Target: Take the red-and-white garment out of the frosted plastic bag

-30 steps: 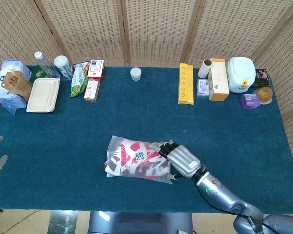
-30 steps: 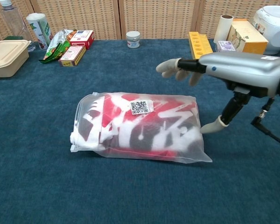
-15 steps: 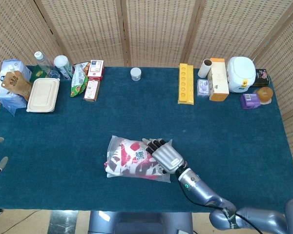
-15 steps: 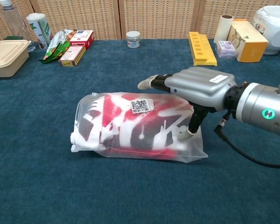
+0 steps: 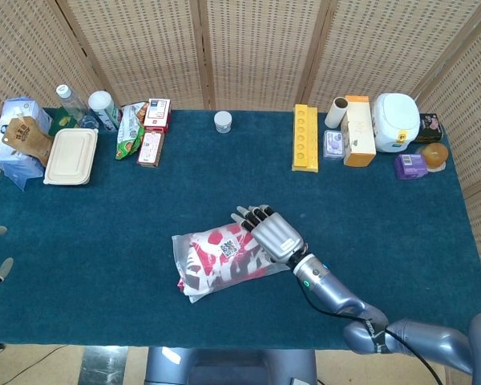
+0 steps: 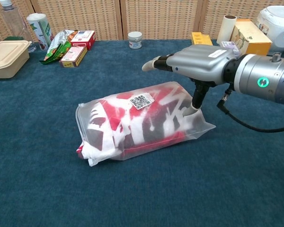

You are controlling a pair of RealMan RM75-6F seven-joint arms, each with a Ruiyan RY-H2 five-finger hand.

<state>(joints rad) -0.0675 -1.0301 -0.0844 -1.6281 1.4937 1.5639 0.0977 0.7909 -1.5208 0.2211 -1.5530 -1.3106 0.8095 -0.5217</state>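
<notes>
The right hand [image 6: 197, 64] lies spread over the frosted plastic bag [image 6: 142, 124], thumb pressing its near end; the red-and-white garment [image 6: 132, 127] remains sealed beneath. With no grip established, the bag may slide across the table [image 6: 38, 189].

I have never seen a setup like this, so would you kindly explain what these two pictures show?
Both pictures come from cameras on a two-armed robot: the head view looks down on the table, the chest view looks across it. The grey thing is its right hand, with human-like fingers. It rests on one end of a frosted plastic bag holding a red-and-white garment; whether it truly grips the bag is unclear. The bag lies on a blue table. Boxes and a lunch container line the far edge. The left hand just shows at the left edge of the head view.
</notes>
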